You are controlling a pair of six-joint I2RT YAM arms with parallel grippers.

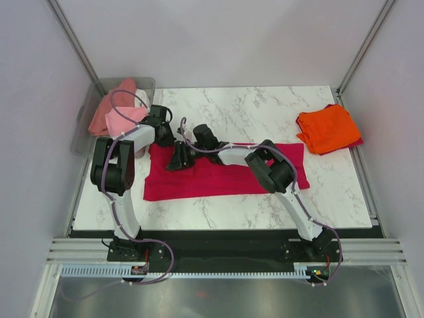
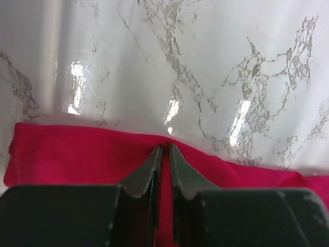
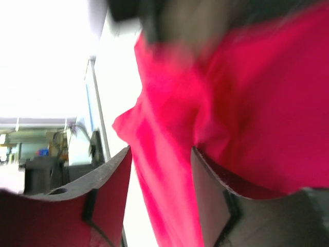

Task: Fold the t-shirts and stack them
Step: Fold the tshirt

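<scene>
While left jaws pinch the crimson t-shirt point(image 2: 61, 154), right jaws (apart) straddle it.

Left gripper point(image 2: 165, 150) nearly closed, right gripper point(image 3: 160, 150) jaws apart, stretched across toward the left

The white marble-patterned table point(image 1: 265, 106) carried a crimson t-shirt point(image 1: 212, 182) spread in a long, flat band across its middle, reaching from near the left edge to right of centre. A folded orange t-shirt point(image 1: 328, 127) lay well apart from it at the far right corner, with a strip of magenta cloth point(image 1: 358, 141) showing beneath its right edge. At the far left corner stood a clear grey bin point(image 1: 86, 132), though whether it rested on the tabletop or just beside it could not be told.
</scene>
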